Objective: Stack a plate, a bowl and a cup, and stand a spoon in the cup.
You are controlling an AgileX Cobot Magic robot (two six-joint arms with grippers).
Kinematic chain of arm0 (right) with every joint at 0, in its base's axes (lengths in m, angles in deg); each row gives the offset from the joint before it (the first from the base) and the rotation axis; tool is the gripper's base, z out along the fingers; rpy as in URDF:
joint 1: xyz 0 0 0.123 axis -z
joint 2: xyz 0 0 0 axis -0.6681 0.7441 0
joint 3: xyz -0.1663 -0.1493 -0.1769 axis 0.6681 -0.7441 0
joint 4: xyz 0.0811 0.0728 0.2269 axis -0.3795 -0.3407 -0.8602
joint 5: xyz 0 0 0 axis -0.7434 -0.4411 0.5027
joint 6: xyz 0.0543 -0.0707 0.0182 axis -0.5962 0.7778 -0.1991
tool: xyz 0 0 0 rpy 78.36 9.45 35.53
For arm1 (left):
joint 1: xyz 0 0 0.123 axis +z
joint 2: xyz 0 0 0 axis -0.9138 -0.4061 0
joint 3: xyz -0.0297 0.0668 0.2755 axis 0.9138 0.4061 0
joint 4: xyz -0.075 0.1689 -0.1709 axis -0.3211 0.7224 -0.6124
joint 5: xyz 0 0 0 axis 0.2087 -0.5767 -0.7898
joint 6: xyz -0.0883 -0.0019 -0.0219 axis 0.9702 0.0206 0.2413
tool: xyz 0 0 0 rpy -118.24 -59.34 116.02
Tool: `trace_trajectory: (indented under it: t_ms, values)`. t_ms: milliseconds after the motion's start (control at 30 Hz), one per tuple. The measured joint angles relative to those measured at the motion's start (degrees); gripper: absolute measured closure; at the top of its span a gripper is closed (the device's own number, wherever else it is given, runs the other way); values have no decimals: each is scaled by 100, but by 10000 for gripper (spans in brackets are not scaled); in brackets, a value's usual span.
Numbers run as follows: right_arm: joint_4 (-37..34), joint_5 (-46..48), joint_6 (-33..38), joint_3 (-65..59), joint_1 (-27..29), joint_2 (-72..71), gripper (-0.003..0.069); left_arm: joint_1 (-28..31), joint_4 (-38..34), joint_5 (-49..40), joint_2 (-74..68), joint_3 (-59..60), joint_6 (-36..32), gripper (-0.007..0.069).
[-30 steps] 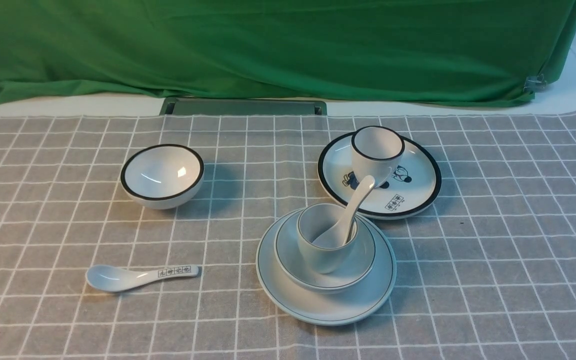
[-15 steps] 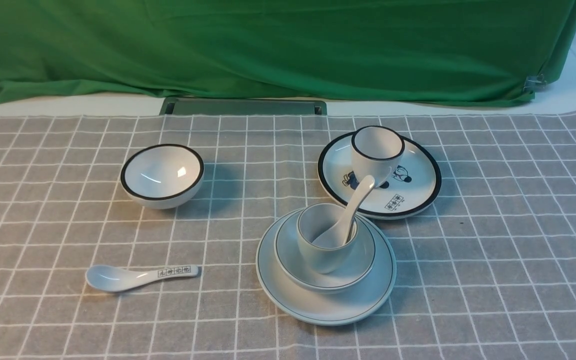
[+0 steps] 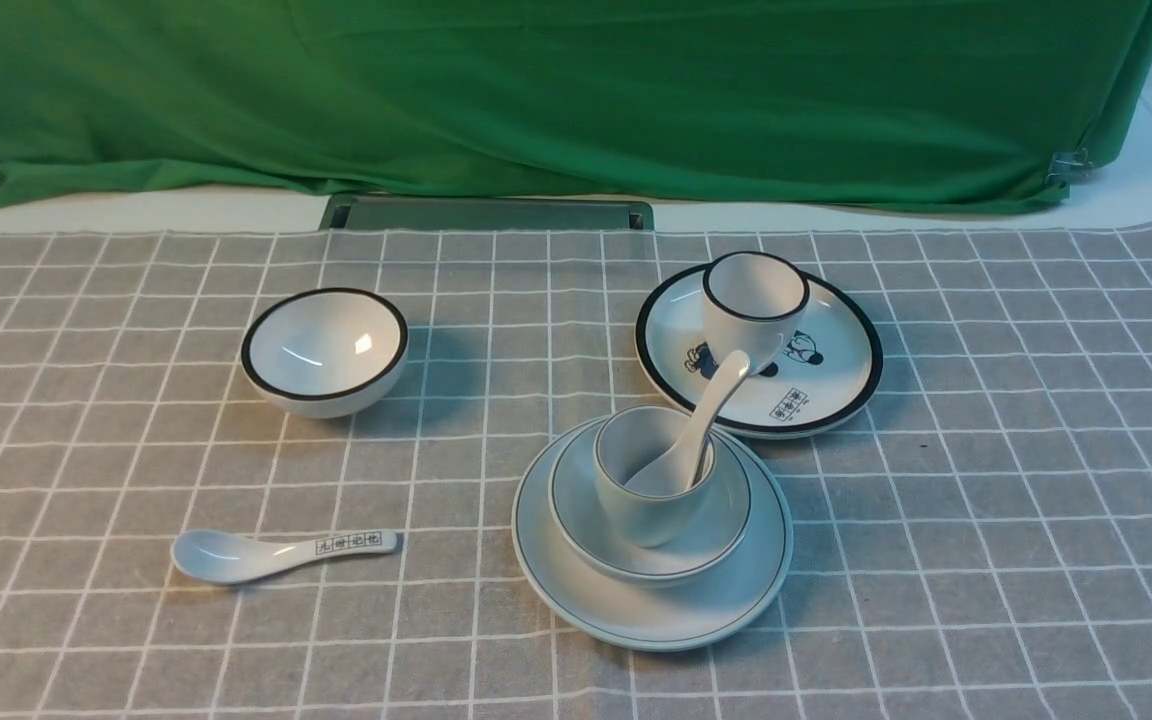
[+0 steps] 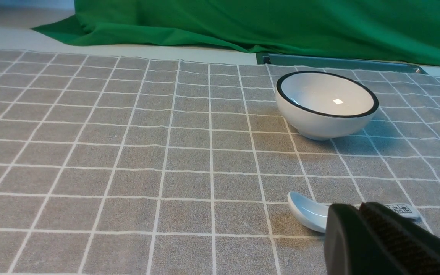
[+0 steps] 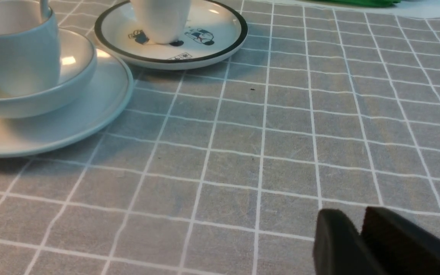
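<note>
Pale bluish-white cup [image 3: 648,490] is stacked in shallow bowl [image 3: 706,545] on large plate [image 3: 576,580]; plain white ceramic spoon [image 3: 701,415] is propped inside. Left gripper [image 4: 359,214] is closed, empty; right gripper [image 5: 357,225] looks nearly closed, gap not judged.

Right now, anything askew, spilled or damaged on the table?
Nothing broken or spilled. The cup sits upright in the bowl, with the spoon leaning out over its far rim. The bowl sits squarely on the plate.
</note>
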Motion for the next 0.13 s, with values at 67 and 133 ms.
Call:
trace_trajectory:
  t_ms: [67,133]
  values:
    - [0,0,0,0,0,0,498,0,0,0,0,0,0,612]
    - [0,0,0,0,0,0,491,0,0,0,0,0,0,612]
